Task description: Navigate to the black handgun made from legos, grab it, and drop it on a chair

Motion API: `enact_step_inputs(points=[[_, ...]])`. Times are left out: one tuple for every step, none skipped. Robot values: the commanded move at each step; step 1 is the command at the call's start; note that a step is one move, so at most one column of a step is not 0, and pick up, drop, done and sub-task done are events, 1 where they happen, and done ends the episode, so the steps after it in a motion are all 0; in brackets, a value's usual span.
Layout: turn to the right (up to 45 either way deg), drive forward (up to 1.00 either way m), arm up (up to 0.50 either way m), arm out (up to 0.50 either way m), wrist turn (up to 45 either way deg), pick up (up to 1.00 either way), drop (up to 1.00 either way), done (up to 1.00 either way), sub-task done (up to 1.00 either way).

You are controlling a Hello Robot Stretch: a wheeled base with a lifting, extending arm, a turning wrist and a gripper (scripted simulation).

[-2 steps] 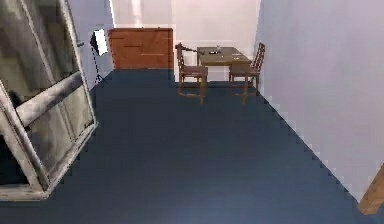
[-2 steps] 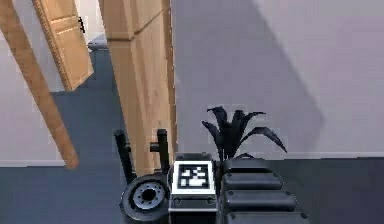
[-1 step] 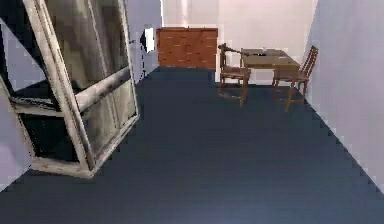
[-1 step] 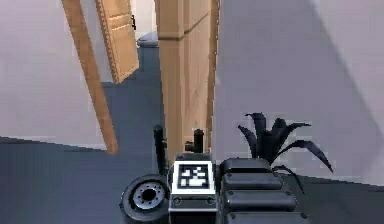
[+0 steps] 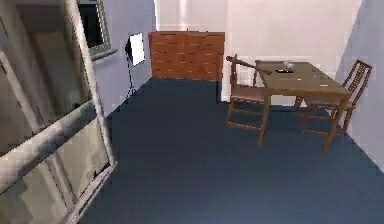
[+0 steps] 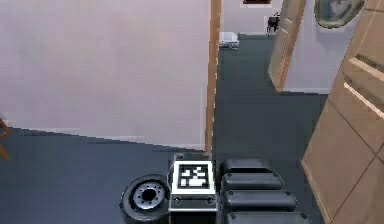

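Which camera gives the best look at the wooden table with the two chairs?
The forward view. The wooden table stands whole at its right, with a chair at each side and a small dark thing on top. The arm side view faces a white wall and a door frame instead.

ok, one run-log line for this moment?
phase: navigate | forward view's right: table, left chair, right chair | small dark thing on tabletop, handgun unconfirmed | tool: bottom of arm side view, load cannot tell
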Motion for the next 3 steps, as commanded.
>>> enact_step_inputs(points=[[0.0, 1.0, 0.0, 0.0, 0.0, 0.0, 0.0, 0.0, 0.0], [-3.0, 0.0, 0.0, 0.0, 0.0, 0.0, 0.0, 0.0, 0.0], [-3.0, 0.0, 0.0, 0.0, 0.0, 0.0, 0.0, 0.0, 0.0]])
